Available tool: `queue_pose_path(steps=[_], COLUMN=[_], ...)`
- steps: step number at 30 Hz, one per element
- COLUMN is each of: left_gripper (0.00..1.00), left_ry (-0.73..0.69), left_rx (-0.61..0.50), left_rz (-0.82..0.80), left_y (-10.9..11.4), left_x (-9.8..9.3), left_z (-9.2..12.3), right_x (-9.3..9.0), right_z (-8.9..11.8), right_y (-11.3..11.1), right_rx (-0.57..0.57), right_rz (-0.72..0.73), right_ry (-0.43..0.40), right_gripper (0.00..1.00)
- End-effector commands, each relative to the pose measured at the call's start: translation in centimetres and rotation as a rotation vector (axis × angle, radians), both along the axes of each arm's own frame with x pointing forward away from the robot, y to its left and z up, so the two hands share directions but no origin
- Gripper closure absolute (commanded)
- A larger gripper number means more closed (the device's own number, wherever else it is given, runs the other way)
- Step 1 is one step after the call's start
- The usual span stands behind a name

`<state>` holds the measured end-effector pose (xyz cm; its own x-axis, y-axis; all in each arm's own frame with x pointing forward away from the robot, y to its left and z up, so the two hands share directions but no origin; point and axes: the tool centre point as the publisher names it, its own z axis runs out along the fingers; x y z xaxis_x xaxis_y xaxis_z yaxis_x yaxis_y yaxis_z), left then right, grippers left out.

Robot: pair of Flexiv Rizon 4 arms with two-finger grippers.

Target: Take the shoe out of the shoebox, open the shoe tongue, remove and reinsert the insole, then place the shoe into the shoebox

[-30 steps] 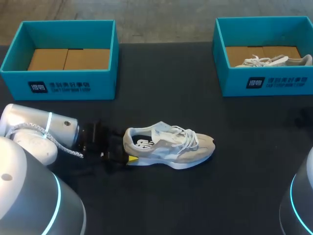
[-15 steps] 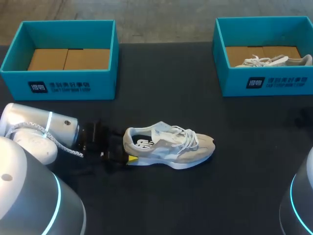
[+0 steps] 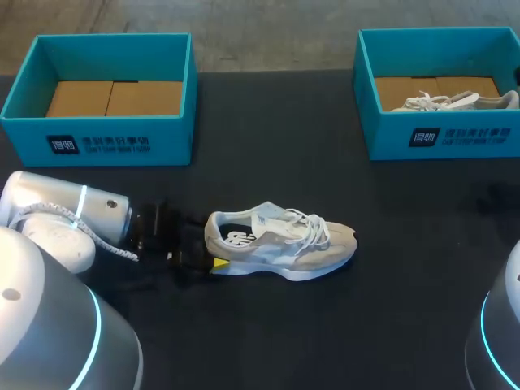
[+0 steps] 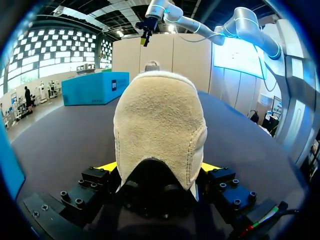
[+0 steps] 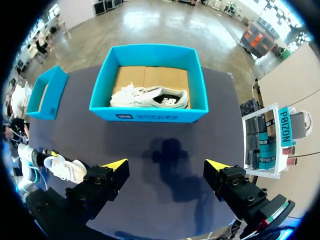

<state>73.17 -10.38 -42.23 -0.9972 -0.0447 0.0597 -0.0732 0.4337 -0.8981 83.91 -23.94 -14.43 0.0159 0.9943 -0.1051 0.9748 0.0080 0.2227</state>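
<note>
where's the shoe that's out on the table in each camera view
Head view: shoe on the table, near middle.
Left wrist view: shoe heel held between the left gripper fingers.
Right wrist view: shoe small, out beside the right gripper.
Shared landmark: teal shoebox holding the other shoe.

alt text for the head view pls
A beige-and-white lace-up sneaker stands on a black table, toe to the right, its heel in the left gripper. At the far edge sit two open teal shoeboxes: the left shoebox empty, the right shoebox holding a second pale sneaker.
</note>
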Motion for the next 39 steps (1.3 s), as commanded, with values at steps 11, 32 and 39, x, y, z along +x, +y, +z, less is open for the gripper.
queue_pose_path(steps=[11, 32, 39], left_gripper=[1.0, 1.0, 1.0], left_ry=[0.001, 0.001, 0.001], left_rx=[0.002, 0.002, 0.002], left_rz=[-0.001, -0.001, -0.001], left_y=[0.0, 0.0, 0.0], left_x=[0.1, 0.1, 0.1], left_z=[-0.2, -0.2, -0.2], right_x=[-5.5, -10.1, -10.9], right_z=[0.7, -3.7, -5.0], right_y=[10.3, 22.4, 26.0], right_rx=[-0.02, -0.082, -0.081], right_rz=[-0.065, -0.06, -0.047], right_ry=[-0.007, 0.079, 0.102], right_gripper=[0.0, 0.0, 0.0])
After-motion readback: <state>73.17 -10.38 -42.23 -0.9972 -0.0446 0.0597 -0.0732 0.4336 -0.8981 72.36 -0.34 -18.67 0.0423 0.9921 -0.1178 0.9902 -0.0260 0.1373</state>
